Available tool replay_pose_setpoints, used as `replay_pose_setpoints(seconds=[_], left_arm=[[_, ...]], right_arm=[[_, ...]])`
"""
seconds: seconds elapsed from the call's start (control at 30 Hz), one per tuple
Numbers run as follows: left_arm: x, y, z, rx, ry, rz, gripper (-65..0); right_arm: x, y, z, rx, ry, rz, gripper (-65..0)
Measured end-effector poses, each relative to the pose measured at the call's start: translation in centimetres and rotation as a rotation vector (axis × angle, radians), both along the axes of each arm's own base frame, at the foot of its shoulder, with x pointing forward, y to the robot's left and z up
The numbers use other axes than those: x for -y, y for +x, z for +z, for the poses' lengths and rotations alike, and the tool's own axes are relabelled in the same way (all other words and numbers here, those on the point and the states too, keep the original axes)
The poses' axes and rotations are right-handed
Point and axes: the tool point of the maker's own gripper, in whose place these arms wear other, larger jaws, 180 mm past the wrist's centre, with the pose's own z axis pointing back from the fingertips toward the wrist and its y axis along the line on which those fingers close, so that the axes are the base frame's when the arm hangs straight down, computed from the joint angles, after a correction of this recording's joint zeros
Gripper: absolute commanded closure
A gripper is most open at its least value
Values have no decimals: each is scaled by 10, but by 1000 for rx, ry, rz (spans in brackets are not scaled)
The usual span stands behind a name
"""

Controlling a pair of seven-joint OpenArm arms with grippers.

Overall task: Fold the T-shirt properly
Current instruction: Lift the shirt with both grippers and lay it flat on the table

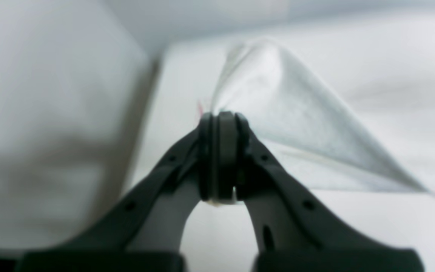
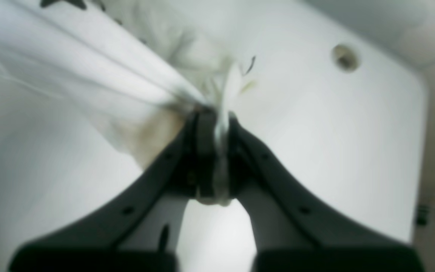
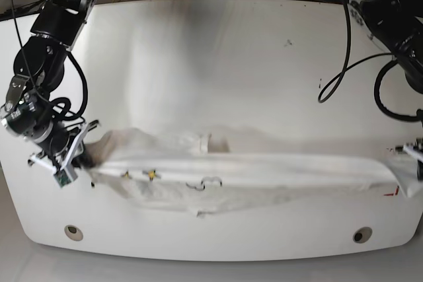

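Note:
The white T-shirt (image 3: 244,173) is stretched into a long band across the near half of the white table (image 3: 218,64), with small print marks showing near its left part. My left gripper (image 1: 220,121) is shut on one end of the T-shirt (image 1: 285,124); in the base view it is at the far right edge (image 3: 411,156). My right gripper (image 2: 213,117) is shut on the other end of the T-shirt (image 2: 89,75); in the base view it is at the left (image 3: 82,156). The cloth is pulled taut between them.
Two round holes sit in the table near its front edge, one at the left (image 3: 73,232) and one at the right (image 3: 361,235); one also shows in the right wrist view (image 2: 345,57). Black cables (image 3: 344,64) hang at the back right.

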Motion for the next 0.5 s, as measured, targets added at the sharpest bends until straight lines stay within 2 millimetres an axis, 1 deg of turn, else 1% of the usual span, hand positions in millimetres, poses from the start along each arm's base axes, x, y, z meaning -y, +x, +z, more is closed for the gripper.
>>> replay_pose_setpoints(seconds=[0.03,0.1,0.13,0.17,0.27,0.4,0.5], left_arm=[[-4,-11,-17,-49,-17,15,0],[-8,-28,-39,-100,-45,23,0],[-10,-38,-50,-127,-58,34,0],[-11,-46,-57,-143,-69,35,0],[-10,-63,-77,-192,-84,28,0],[-6,-86,-107,-265,-107,42,0],[-1,-98,-120,-276,-104,13,0]], right_arm=[[-2,-10,-14,-38,8,-3,0],[-8,-26,-34,-91,29,-1,0],[-9,-37,-46,-131,42,-16,0],[-9,-47,-55,-161,57,-30,0],[-13,-68,-67,-193,144,-49,0],[-17,-92,-77,-230,244,-55,0],[-18,-107,-81,-241,314,-63,0]])
